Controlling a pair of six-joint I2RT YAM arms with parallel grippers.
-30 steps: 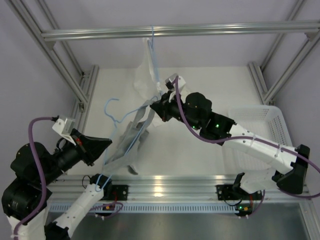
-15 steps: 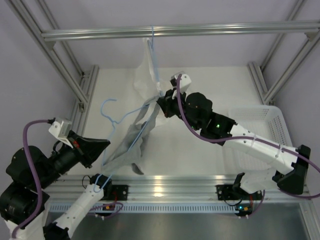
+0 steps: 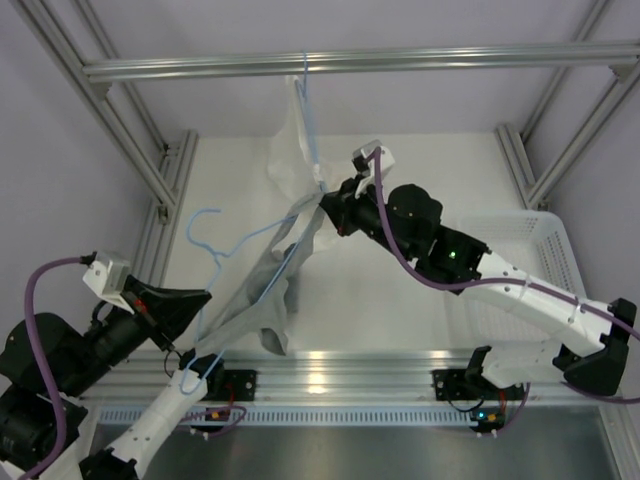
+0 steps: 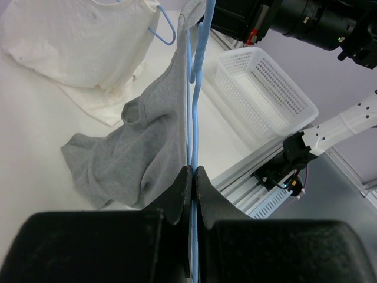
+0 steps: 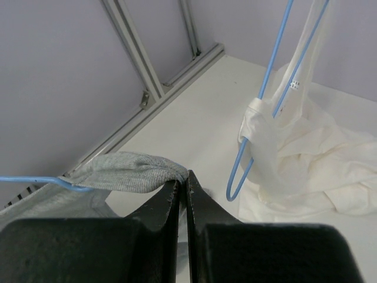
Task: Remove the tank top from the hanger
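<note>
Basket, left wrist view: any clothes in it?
No, the basket shows only its bare mesh floor and walls, with nothing lying inside.

Left claw (image 4: 193, 177) drew the hanger (image 4: 202, 35) back, stretching the tank top (image 4: 147, 147).

Grey tank top (image 4: 135, 153), thin cloth: draping slack from light-blue wire hanger (image 4: 192, 130), one strap stretching upward, aloft.

White matt table (image 3: 370, 312); aluminium extrusion frame (image 3: 350, 62) overhead and at corners; pale lilac walls (image 3: 420, 110) behind and both sides; white perforated basket (image 3: 555, 245), right; soft, even light
</note>
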